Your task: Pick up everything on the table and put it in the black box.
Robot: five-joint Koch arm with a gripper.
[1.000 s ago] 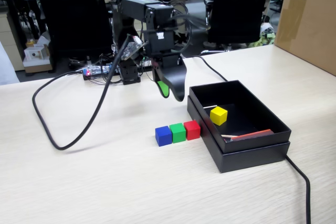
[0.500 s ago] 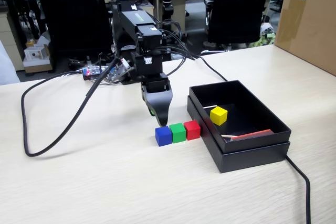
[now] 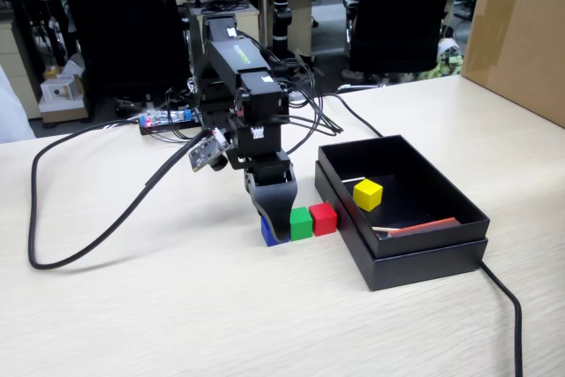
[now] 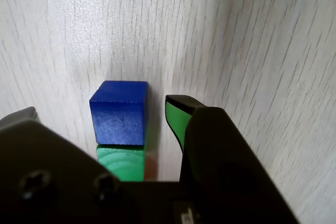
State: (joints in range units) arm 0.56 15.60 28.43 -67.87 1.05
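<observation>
Yellow cube (image 3: 367,193) inside black box (image 3: 441,184), blue cube (image 3: 267,233), green cube (image 3: 301,222), red cube (image 3: 323,217) touching in a row on table (image 3: 177,306)

A brown carton (image 3: 521,33) stands beside black cables (image 3: 79,218) and chairs (image 3: 119,19).

Arm: black Koch arm, centre-left of the fixed view, folded forward, wrist pitched steeply downward. Gripper (image 3: 274,227): pointing down, tips at tabletop level. In the wrist view the gripper (image 4: 105,116) fills the lower frame, jaws parted, green-padded fingertip (image 4: 176,116) visible right of centre.
</observation>
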